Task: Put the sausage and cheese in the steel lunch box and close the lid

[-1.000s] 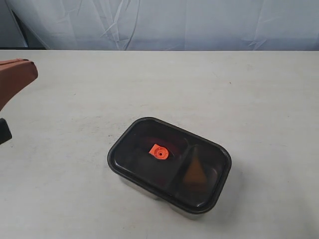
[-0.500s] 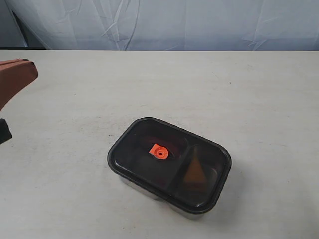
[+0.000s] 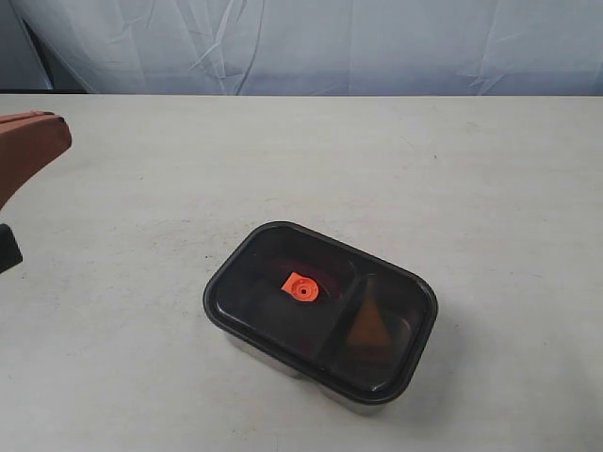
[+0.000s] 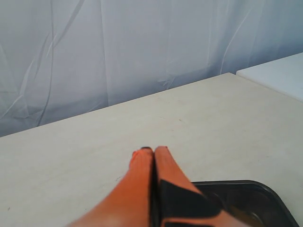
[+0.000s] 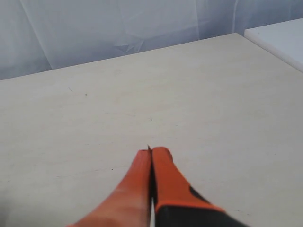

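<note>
1. Apparently the packing is done. The lid point(image 3: 320, 311) sits on the box point(image 3: 279, 359), covering it edge to edge, with only a sliver of steel showing below its rim on the 6 o'clock side.
2. Seen from the exterior view, the box rests on the table point(image 3: 471, 169) at about 6 o'clock from the table's middle, its long axis running from 10 o'clock to 4 o'clock.
3. Through the dark lid the cheese point(image 3: 369, 325) shows as a dull orange wedge in the smaller compartment, at the 4 o'clock end.
4. The sausage point(image 3: 311, 252) is harder to make out. There is only a faint reddish tint in the larger compartment, toward 12 o'clock from the orange valve point(image 3: 301, 287), so I judge it is inside but cannot be sure.
5. The left gripper point(image 4: 154, 149) has its fingers pressed together and holds nothing. It hangs at the 9 o'clock edge of the exterior view, well apart from the box.
6. The right gripper point(image 5: 150, 150) is likewise closed tight and empty, over bare table. It does not appear in the exterior view.
7. What is left, by my reading, is little or nothing. Whether the lid is pressed fully home cannot be told from here, though it looks level and seated all round.
</note>
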{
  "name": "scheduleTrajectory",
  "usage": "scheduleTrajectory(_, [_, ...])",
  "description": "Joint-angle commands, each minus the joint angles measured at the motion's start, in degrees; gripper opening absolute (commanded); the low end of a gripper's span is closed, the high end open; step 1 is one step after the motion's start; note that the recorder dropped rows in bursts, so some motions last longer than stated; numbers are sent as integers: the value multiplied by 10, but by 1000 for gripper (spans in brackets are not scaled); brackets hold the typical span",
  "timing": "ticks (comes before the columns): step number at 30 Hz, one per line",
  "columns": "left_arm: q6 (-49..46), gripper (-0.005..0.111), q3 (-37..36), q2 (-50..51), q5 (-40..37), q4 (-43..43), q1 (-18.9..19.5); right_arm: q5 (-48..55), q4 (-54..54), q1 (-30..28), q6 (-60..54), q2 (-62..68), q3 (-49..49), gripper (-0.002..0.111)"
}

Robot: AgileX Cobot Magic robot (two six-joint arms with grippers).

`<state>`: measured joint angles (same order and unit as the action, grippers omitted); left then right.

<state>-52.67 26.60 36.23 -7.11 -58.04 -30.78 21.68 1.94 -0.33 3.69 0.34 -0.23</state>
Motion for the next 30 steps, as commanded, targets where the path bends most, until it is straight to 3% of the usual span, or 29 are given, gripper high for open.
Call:
scheduleTrajectory(1, [-2, 0, -3, -4, -1, 3, -2, -9, 1, -3, -3, -3, 2, -1])
scheduleTrajectory(12, [-2, 0, -6, -14, 2, 15, -2, -7, 1, -3, -3, -3, 2, -1])
scheduleTrajectory(16, [25, 0, -9, -54, 0, 148, 6, -7, 1, -3, -3, -3, 2, -1])
scheduleTrajectory(19, [159, 0, -18, -98, -26, 191, 50, -7, 1, -3, -3, -3, 2, -1])
scheduleTrajectory(23, [301, 0, -48, -168, -100, 270, 142, -7, 1, -3, -3, -3, 2, -1])
scheduleTrajectory(30, [379, 0, -119, -292, -152, 300, 264, -7, 1, -3, -3, -3, 2, -1])
